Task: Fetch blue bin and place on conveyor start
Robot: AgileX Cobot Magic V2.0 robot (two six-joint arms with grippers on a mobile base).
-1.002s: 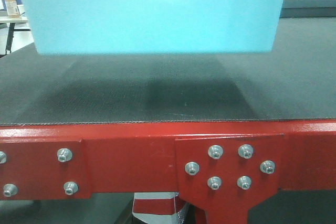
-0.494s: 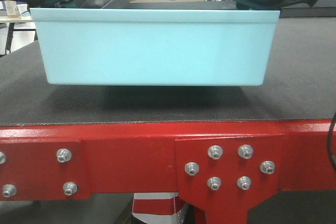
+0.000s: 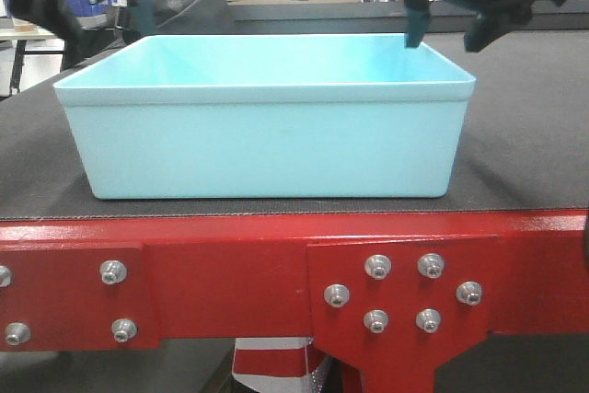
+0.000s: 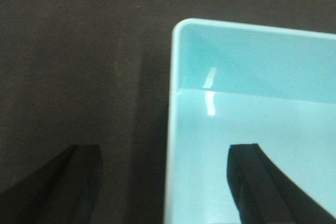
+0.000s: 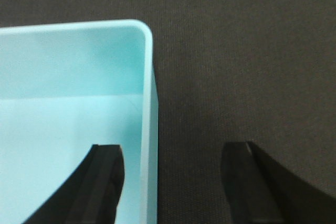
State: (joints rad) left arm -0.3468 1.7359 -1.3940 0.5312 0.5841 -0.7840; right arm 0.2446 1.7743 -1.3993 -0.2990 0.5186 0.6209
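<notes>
Already done: bin (image 3: 267,140) stands flat on the belt (image 3: 525,135), near edge just behind the red frame (image 3: 230,264); placement judged complete.
Left to do: apparently only clearing both arms away from the bin; no further lift seems called for.
Bin position: upright, level, long side facing the front camera, roughly centred across the view; interior empty.
Left gripper (image 4: 163,153): jaws spread wide, one finger over the belt and one over the bin's interior, straddling the left wall near its far corner; grips nothing.
Right gripper (image 5: 173,149): jaws likewise spread, straddling the right wall near its far corner, one finger inside and one outside; grips nothing.
Contact: front view shows the right gripper's fingers above rim height; no touch with either wall is evident.
Bin material: smooth, pale turquoise plastic, slightly glossy, with a bright streak of reflection on the inner wall in the left wrist view.
Bin shape: rectangular tub, rounded corners, thin rim, plain walls tapering gently downward.
Belt surface: flat, black, matte, with a fine woven grain.
Frame: glossy red painted metal with overlaid plates.
Bolts (image 3: 377,267): silver hex heads, clustered on the plates.
Fingers (image 5: 107,171): dark, matte, blunt-tipped.
</notes>
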